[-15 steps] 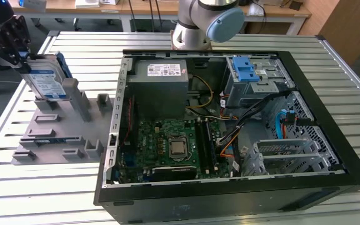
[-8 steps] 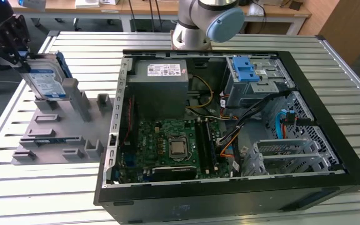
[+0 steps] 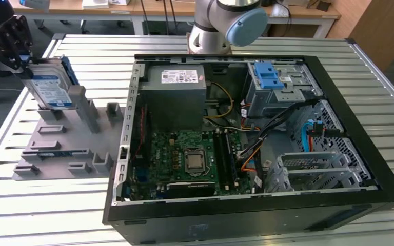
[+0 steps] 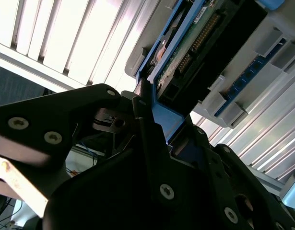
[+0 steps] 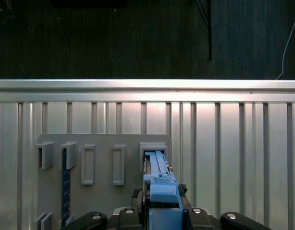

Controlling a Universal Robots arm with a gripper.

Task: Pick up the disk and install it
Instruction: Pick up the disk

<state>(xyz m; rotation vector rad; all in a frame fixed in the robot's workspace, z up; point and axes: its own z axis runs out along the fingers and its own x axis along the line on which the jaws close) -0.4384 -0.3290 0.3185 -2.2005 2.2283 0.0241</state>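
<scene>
Black two-finger gripper [image 3: 23, 60] at the exterior view's far left is clamped on the disk [image 3: 49, 88], a flat rectangular silver hard drive with a blue-and-white label and a blue plastic bracket round its edges. In the second wrist view the gripper [image 4: 162, 125] has one black finger [image 4: 143, 120] pressed against the blue bracket, with the disk [image 4: 197, 40] showing its green circuit board side beyond the fingers. In the first wrist view the gripper [image 5: 161, 216] holds the bracket end of the disk [image 5: 159, 178] between its two black jaws. The disk stands upright on edge, its lower end at a slot of the grey plastic fixture plate [image 3: 55, 149] with raised posts and sockets; whether it is fully seated there cannot be determined. The fixture plate lies flat on the slatted aluminium table [image 3: 60, 210]. Just beside the plate, toward the exterior view's right, lies the open black computer case [image 3: 217, 225], containing a green motherboard [image 3: 186, 159], a grey power-supply box [image 3: 176, 95] and a silver metal cage with a blue latch [image 3: 276, 82].
</scene>
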